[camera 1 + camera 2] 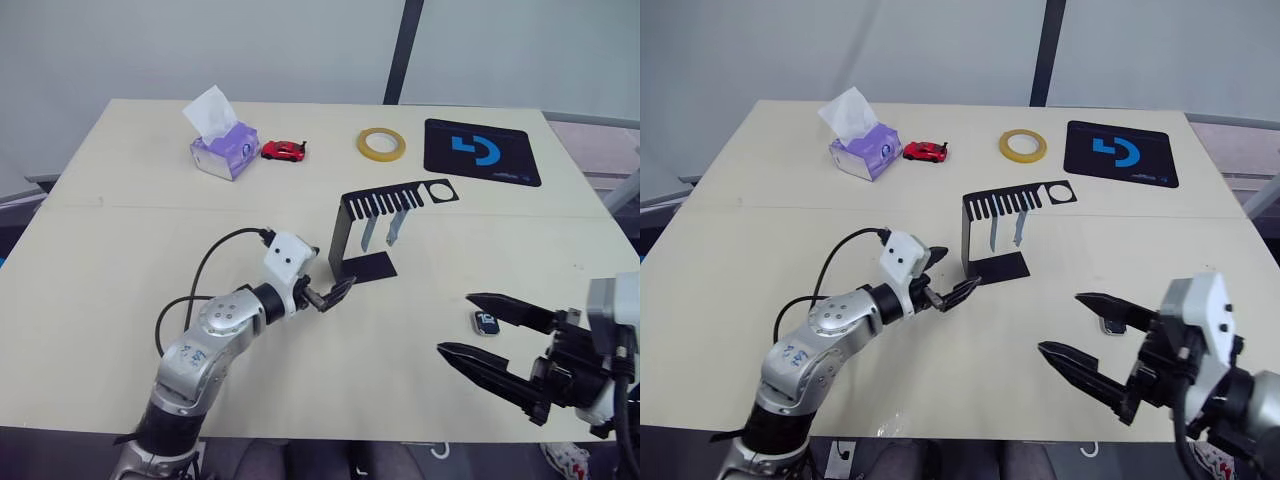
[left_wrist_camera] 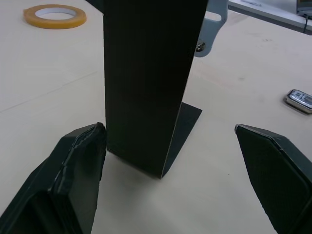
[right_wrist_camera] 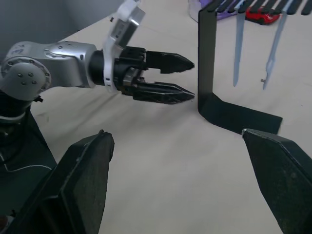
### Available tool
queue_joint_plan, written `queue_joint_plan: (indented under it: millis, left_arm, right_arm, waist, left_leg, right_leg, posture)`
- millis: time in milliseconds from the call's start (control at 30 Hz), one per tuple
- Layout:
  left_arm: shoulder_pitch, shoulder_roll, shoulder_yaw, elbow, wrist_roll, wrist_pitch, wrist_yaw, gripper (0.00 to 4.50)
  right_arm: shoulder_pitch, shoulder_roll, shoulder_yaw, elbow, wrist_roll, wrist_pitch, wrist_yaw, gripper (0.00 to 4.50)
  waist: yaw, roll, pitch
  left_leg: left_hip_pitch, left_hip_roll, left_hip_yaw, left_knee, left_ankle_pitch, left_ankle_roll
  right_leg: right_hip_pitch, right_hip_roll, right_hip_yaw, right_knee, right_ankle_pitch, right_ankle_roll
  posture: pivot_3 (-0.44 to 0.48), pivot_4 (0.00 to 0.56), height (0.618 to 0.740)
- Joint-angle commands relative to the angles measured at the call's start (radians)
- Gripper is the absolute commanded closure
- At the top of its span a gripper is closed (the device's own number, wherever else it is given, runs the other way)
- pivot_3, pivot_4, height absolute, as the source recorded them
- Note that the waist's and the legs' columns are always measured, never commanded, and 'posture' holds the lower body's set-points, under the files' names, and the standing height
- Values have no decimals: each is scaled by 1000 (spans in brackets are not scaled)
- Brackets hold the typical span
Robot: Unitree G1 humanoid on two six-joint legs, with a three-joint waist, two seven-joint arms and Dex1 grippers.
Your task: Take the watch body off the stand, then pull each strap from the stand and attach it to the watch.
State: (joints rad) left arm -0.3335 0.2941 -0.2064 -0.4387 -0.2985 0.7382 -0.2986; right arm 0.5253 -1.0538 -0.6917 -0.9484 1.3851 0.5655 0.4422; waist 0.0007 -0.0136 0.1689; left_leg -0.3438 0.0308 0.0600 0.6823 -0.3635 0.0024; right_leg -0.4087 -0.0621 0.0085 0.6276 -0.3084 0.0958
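The black stand [image 1: 348, 238] is upright at the table's middle. Two pale straps [image 1: 370, 232] [image 1: 396, 226] hang from its slotted top arm. The watch body [image 1: 486, 323] lies flat on the table to the right of the stand, off it. My left gripper [image 1: 335, 292] is open, with its fingertips just short of the foot of the stand's upright [image 2: 146, 87], one finger [image 2: 78, 170] to each side. My right gripper [image 1: 454, 322] is open and empty at the front right, its far finger beside the watch body. The right wrist view shows the stand [image 3: 207, 58] and both straps [image 3: 237, 46].
At the back of the table sit a purple tissue box [image 1: 225, 150], a red toy car [image 1: 284, 151], a yellow tape roll [image 1: 381, 143] and a black mat with a blue logo [image 1: 482, 150]. Bare tabletop [image 1: 120, 260] spreads left of the stand.
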Motion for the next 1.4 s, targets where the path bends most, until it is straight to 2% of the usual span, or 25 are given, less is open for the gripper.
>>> queue_joint_plan:
  millis: [33, 300, 600, 733, 1167, 1267, 1400]
  left_arm:
    - [-37, -21, -27, 37, 64, -94, 6, 0]
    - [-73, -60, -28, 112, 202, -189, 84, 0]
    - [-98, -94, -12, 171, 242, -241, 85, 0]
    - [-109, -105, -15, 180, 254, -246, 81, 1208]
    - [-134, -135, -26, 228, 287, -286, 64, 1208]
    - [-134, -161, -23, 241, 266, -287, 54, 1965]
    - [-145, -182, -14, 252, 270, -284, 72, 3432]
  right_arm:
    - [-97, -29, 97, -99, 25, -44, -74, 21]
    - [-260, -12, 266, -94, -46, -34, -201, 21]
    - [-356, 15, 375, -63, -148, -16, -232, 21]
    - [-362, 25, 385, -57, -172, -13, -225, 0]
    - [-393, 40, 389, -41, -189, 9, -221, 0]
    - [-402, 42, 392, -39, -191, 13, -224, 0]
    - [-410, 49, 404, -44, -199, 17, -235, 0]
  waist:
    - [1, 0, 0]
    - [8, 0, 0]
    - [15, 0, 0]
    - [21, 0, 0]
    - [23, 0, 0]
    - [23, 0, 0]
    - [23, 0, 0]
  left_leg:
    - [0, 0, 0, 0, 1, 0]
    - [-3, 0, -1, 0, 1, 1]
    - [-3, 0, -1, 1, 1, 1]
    - [-4, 0, -1, 1, 1, 1]
    - [-7, 0, -2, 1, 1, 1]
    - [-7, 0, -2, 1, 1, 1]
    - [-7, 0, -3, 1, 1, 1]
  right_leg:
    - [0, 0, 0, 0, 0, 0]
    - [-2, -2, -1, -1, 0, 0]
    - [-2, -3, -1, -1, 0, 0]
    - [-3, -3, -2, -1, 0, 1]
    - [-4, -3, -3, 0, 1, 1]
    - [-4, -3, -3, 0, 1, 1]
    - [-4, -3, -3, 0, 1, 1]
  posture:
    - [0, 150, 738]
    - [0, 150, 738]
    - [0, 150, 738]
    - [0, 150, 738]
    - [0, 150, 738]
    - [0, 150, 738]
    - [0, 150, 738]
